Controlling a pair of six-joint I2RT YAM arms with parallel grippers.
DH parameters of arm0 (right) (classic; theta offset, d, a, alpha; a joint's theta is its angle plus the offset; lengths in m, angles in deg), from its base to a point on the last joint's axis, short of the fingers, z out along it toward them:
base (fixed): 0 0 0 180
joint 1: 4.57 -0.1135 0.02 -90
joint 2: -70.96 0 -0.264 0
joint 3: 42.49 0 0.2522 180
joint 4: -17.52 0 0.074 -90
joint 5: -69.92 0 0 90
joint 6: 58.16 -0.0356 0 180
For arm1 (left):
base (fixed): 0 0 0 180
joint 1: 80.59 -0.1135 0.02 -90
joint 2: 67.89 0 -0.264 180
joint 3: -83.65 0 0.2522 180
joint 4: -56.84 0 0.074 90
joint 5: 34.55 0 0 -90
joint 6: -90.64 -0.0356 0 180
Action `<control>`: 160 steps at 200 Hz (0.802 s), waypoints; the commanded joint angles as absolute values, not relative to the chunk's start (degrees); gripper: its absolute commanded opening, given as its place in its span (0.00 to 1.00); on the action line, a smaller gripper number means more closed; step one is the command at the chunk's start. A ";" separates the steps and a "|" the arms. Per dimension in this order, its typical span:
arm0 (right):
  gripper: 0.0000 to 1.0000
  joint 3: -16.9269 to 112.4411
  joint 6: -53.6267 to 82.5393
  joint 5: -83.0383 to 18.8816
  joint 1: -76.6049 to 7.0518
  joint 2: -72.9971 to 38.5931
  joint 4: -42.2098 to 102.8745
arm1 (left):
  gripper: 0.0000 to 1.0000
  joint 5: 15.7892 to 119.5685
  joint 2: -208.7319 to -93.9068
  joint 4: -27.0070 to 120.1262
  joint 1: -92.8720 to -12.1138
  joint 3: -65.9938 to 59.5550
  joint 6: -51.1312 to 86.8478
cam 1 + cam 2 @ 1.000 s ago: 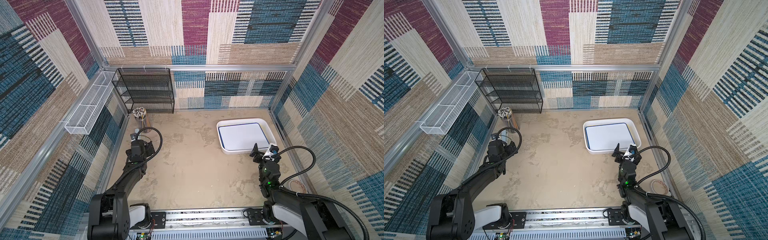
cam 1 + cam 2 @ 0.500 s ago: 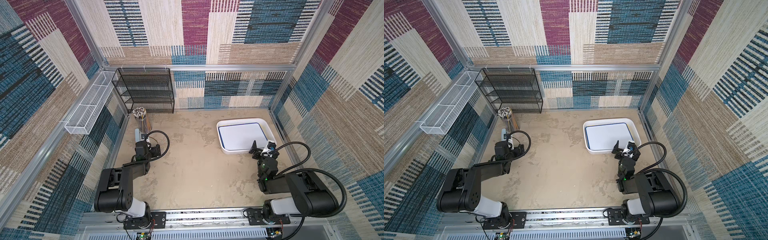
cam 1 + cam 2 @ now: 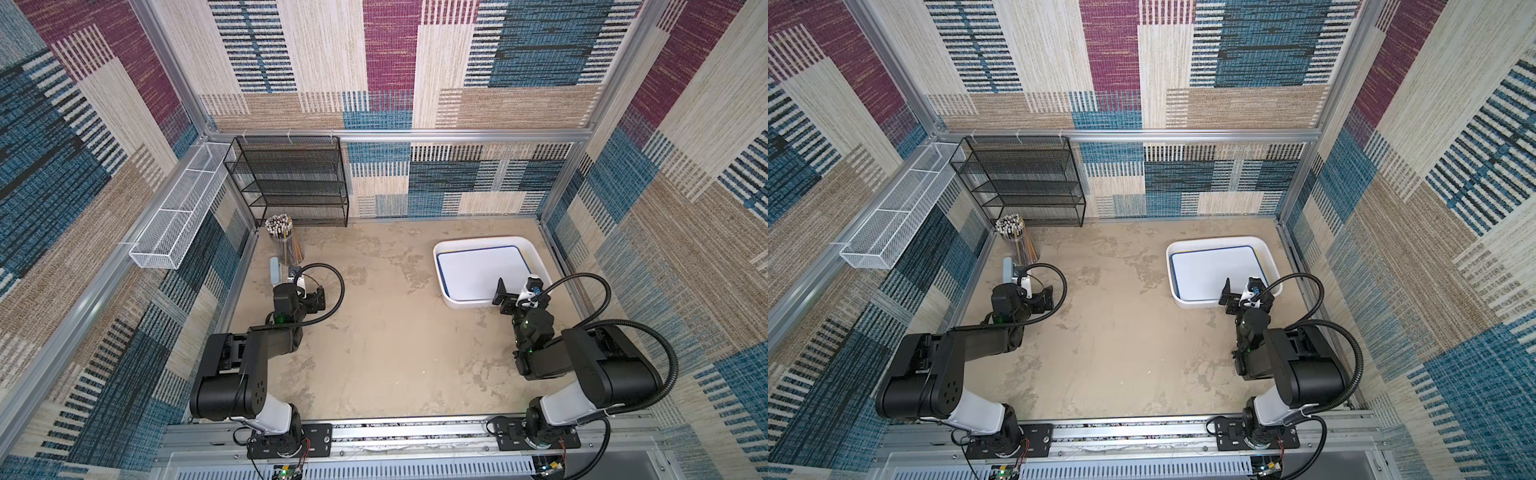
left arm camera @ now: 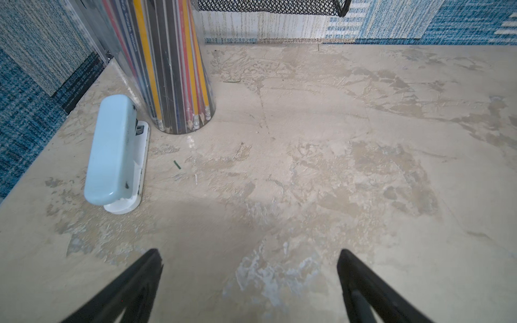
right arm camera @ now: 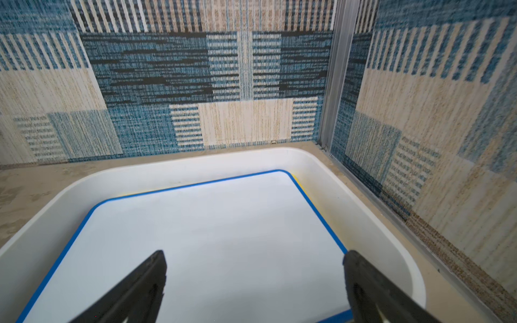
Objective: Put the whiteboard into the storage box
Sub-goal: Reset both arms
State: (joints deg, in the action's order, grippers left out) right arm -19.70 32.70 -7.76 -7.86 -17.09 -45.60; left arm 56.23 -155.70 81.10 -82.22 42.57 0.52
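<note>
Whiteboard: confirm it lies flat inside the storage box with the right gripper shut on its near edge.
Not quite. The whiteboard does lie flat inside the storage box, but the right gripper is open, not shut on its edge. The right wrist view shows its jaws wide apart with nothing held between them.

Both arms folded low, both grippers spread wide and empty.

The left arm [image 3: 257, 353] sits bent at the elbow on the near left, forearm reaching toward the far side. The left gripper [image 4: 249, 257] hangs low, with its black fingers [image 4: 134, 288] well apart and nothing between them. The right arm [image 3: 598, 374] is folded the same way on the near right. The right gripper [image 5: 254, 257] points to the far side, its jaws equally wide and holding nothing.
</note>
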 commanded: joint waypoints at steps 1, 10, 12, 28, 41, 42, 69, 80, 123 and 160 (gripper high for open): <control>1.00 -18.88 32.56 -9.87 -7.18 -17.59 -47.89 | 0.99 57.39 -155.67 82.08 -82.35 42.16 -0.13; 1.00 -18.59 32.32 -10.07 -7.16 -16.97 -46.05 | 0.99 57.38 -155.65 82.11 -82.34 42.16 -0.15; 1.00 -18.55 32.22 -10.00 -7.13 -16.96 -45.93 | 0.99 57.43 -155.64 82.17 -82.30 42.19 -0.15; 1.00 -17.86 31.92 -10.16 -6.93 -17.26 -44.82 | 0.99 57.47 -155.75 82.06 -82.44 42.19 -0.07; 1.00 -17.19 31.23 -12.22 -5.64 -17.48 -43.78 | 0.99 57.58 -155.71 82.03 -82.49 42.20 -0.04; 1.00 -17.11 31.09 -12.37 -5.55 -17.43 -43.51 | 0.99 57.61 -155.66 82.02 -82.51 42.20 -0.05; 1.00 -17.17 30.91 -13.66 -4.85 -17.34 -43.57 | 0.99 57.65 -155.43 82.23 -82.52 42.46 0.04; 1.00 -17.60 30.99 -13.69 -4.84 -17.02 -44.02 | 0.99 57.65 -155.39 82.36 -82.53 42.50 -0.04; 1.00 -17.75 31.04 -13.75 -4.93 -16.92 -44.30 | 0.99 57.48 -155.32 82.56 -82.41 42.64 -0.06; 1.00 -17.75 31.09 -13.75 -4.93 -16.97 -44.30 | 0.99 57.55 -155.40 82.52 -82.43 42.55 -0.07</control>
State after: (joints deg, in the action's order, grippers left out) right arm -17.62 31.39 -13.51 -4.94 -17.09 -43.39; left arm 57.14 -155.57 81.10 -82.35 42.64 0.52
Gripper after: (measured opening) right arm 0.998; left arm 0.994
